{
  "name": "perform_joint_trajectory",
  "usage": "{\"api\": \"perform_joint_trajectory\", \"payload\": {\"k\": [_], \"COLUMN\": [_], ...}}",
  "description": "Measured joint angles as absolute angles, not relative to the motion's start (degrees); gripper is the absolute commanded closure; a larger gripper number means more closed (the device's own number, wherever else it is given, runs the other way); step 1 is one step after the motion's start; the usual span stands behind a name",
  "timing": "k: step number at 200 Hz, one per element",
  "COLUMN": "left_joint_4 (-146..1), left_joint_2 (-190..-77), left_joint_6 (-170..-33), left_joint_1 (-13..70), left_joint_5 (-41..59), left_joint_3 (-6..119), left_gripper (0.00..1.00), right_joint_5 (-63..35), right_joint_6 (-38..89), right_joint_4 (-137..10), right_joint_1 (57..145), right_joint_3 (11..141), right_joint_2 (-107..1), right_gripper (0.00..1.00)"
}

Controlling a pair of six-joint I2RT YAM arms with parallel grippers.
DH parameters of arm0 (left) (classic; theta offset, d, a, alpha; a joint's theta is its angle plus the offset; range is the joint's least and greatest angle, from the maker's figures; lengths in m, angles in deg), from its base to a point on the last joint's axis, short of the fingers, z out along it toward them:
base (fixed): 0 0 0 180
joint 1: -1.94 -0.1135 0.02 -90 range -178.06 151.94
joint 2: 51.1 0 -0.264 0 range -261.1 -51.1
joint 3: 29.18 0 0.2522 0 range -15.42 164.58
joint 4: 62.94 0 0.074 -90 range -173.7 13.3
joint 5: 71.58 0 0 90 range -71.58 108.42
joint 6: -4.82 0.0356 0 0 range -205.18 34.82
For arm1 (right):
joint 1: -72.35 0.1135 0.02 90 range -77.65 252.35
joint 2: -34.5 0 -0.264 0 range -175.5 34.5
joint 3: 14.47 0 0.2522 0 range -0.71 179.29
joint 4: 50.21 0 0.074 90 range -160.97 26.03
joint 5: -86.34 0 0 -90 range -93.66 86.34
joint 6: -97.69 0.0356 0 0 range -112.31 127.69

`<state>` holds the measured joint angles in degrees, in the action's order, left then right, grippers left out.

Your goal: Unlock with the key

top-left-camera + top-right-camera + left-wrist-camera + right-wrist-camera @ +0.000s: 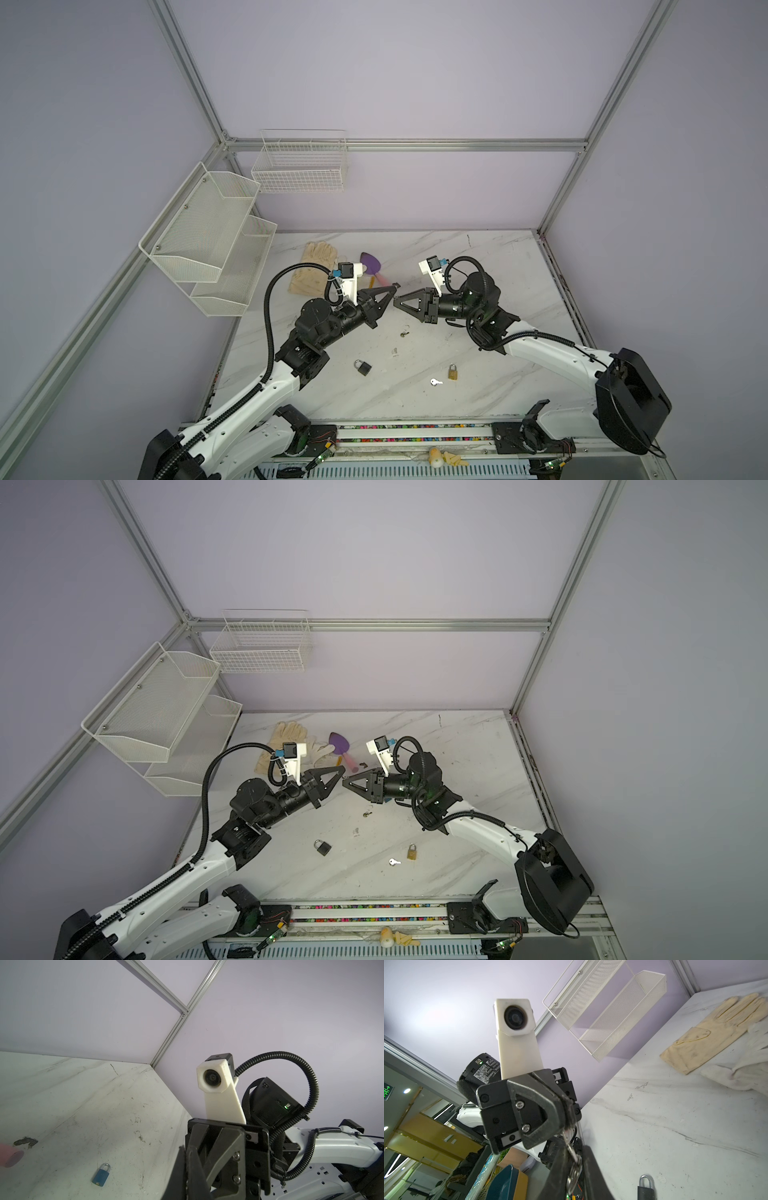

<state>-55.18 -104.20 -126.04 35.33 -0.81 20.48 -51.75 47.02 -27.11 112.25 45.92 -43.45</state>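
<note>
Grippers meet over the table (519, 270), far from its edges. Left gripper (394, 286) pinches the key (566, 1133); whether right gripper (396, 302) grips it, I cannot tell. Only right wrist view shows it.

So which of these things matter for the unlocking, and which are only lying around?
For the job: key in the left pincer; black padlock; brass padlock; blue padlock; loose silver key. Which lock the held key fits, I cannot tell.

Just lying about: gloves; purple scoop; mesh shelf; wire basket.
</note>
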Motion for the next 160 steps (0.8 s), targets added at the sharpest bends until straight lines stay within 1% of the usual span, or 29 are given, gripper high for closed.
{"api": "perform_joint_trajectory", "payload": {"k": [13, 45, 72, 76, 92, 105, 112, 149, 160], "left_joint_4": [-55.18, -55.18, -55.27, -55.29, -55.46, -56.29, -57.04, -62.7, -65.34], "left_joint_2": [-104.13, -103.96, -103.87, -103.87, -103.83, -103.37, -102.89, -99.04, -97.34], "left_joint_6": [-126.04, -126.02, -126.02, -126.04, -125.78, -125.82, -125.89, -126.78, -127.77], "left_joint_1": [35.33, 35.33, 35.33, 35.33, 35.33, 35.33, 35.33, 35.33, 35.33], "left_joint_5": [-0.78, -0.72, -0.43, -0.37, 0.16, 0.88, 1.12, 2.52, 3.57], "left_joint_3": [20.48, 20.48, 20.48, 20.48, 20.48, 20.48, 20.48, 20.48, 20.48], "left_gripper": [1.0, 1.0, 1.0, 0.97, 0.72, 0.58, 0.52, 0.43, 0.42], "right_joint_5": [-51.91, -52.19, -52.19, -52.12, -51.23, -49.83, -48.93, -42.51, -40.08], "right_joint_6": [47.09, 47.33, 47.33, 47.3, 47.02, 46.19, 45.42, 39.94, 37.86], "right_joint_4": [-26.96, -26.89, -26.87, -26.87, -27.31, -28.88, -30.5, -41.67, -45.12], "right_joint_1": [112.25, 112.23, 112.23, 112.23, 112.23, 112.1, 112.08, 111.88, 111.88], "right_joint_3": [45.92, 45.92, 45.92, 45.92, 45.92, 45.92, 46.01, 47.52, 47.78], "right_joint_2": [-43.45, -43.45, -43.43, -43.41, -43.32, -43.08, -42.9, -41.94, -41.22], "right_gripper": [0.89, 0.98, 1.0, 1.0, 1.0, 1.0, 1.0, 1.0, 1.0]}}
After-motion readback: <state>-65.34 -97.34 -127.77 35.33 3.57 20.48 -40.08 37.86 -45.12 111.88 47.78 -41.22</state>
